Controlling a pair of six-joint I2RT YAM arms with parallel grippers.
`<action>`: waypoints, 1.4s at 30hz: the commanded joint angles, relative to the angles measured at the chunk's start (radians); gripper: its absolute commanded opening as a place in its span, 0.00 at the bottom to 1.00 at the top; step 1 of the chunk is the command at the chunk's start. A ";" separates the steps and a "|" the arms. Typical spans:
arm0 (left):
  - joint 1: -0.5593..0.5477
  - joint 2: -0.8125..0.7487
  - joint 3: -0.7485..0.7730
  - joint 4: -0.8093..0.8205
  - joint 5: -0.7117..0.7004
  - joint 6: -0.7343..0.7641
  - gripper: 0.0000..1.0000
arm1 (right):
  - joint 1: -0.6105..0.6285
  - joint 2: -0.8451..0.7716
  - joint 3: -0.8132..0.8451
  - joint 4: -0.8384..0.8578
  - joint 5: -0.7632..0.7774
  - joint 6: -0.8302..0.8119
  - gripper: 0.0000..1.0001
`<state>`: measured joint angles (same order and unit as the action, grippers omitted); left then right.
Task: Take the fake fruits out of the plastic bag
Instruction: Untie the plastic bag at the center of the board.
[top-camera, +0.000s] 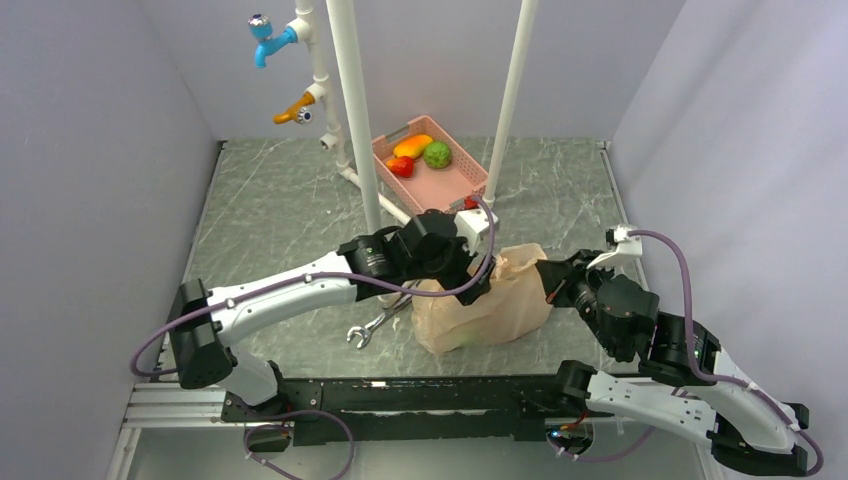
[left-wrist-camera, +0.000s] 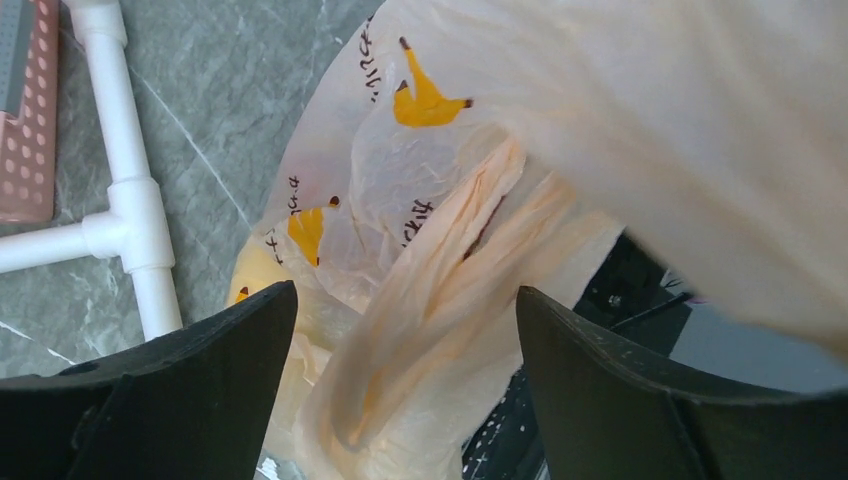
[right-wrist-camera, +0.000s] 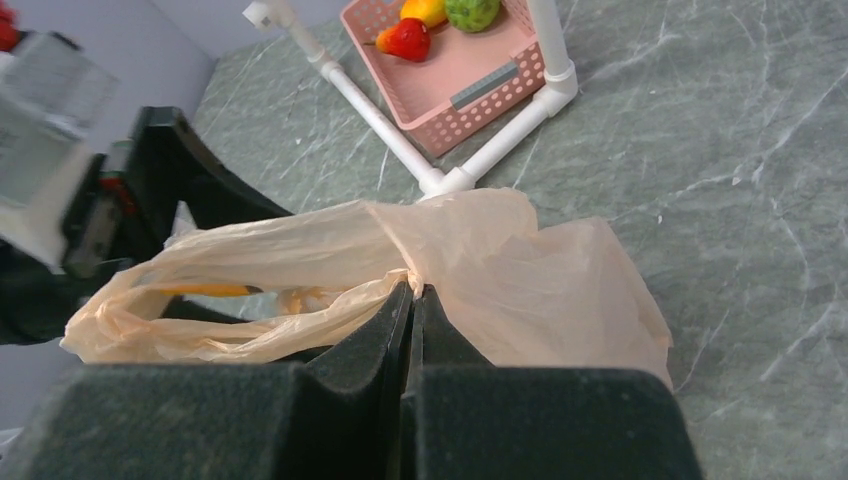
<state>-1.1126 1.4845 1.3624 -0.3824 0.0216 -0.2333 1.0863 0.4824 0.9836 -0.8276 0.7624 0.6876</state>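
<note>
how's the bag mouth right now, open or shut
Open. The right gripper pinches the rim of the plastic bag, and the mouth gapes as a loop beside it.

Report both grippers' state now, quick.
The left gripper is open, with a fold of the plastic bag between its fingers.
The right gripper is closed on the plastic bag's edge.
</note>
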 joint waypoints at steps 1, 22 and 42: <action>0.005 0.040 0.047 0.033 -0.018 -0.024 0.80 | 0.001 0.002 0.005 0.072 -0.021 -0.019 0.00; 0.019 -0.019 0.022 0.016 -0.020 -0.083 0.72 | 0.001 0.028 0.050 0.073 -0.063 0.004 0.00; 0.002 -0.256 -0.285 0.305 -0.241 -0.149 0.00 | 0.002 0.030 0.025 -0.358 0.175 0.551 0.00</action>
<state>-1.1015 1.3380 1.1633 -0.2798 -0.1268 -0.3332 1.0863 0.5102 0.9966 -0.9958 0.8341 0.9745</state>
